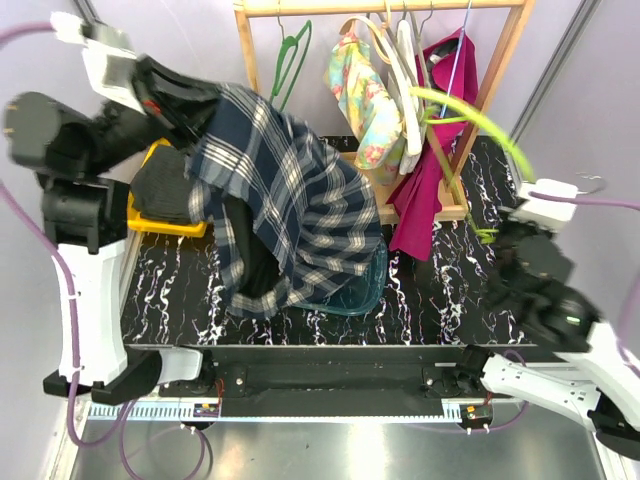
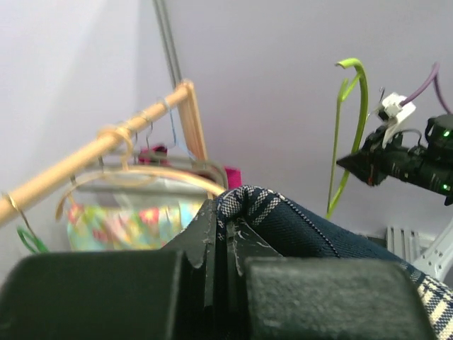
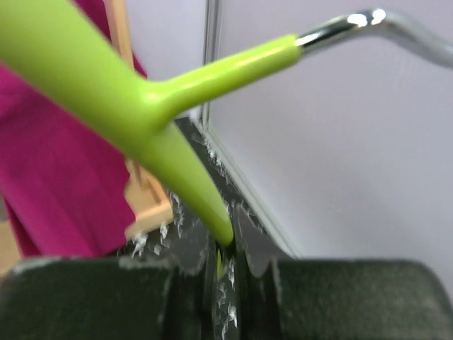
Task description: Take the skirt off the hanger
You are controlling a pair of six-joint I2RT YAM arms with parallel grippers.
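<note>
The skirt (image 1: 290,215) is navy plaid with white stripes. It hangs from my left gripper (image 1: 195,110) at the upper left and drapes down to the table. In the left wrist view my left gripper (image 2: 225,230) is shut on a fold of the skirt (image 2: 283,216). My right gripper (image 1: 510,225) at the right is shut on a lime green hanger (image 1: 470,115) that arcs up and left, clear of the skirt. In the right wrist view the hanger (image 3: 141,106) runs into my right gripper (image 3: 225,248), its metal hook (image 3: 368,25) at the top right.
A wooden clothes rack (image 1: 390,8) at the back holds a floral garment (image 1: 362,95), a magenta garment (image 1: 430,170), a green hanger (image 1: 290,55) and white hangers (image 1: 408,70). A yellow bin (image 1: 150,215) sits far left. A teal basket (image 1: 365,290) lies under the skirt's hem.
</note>
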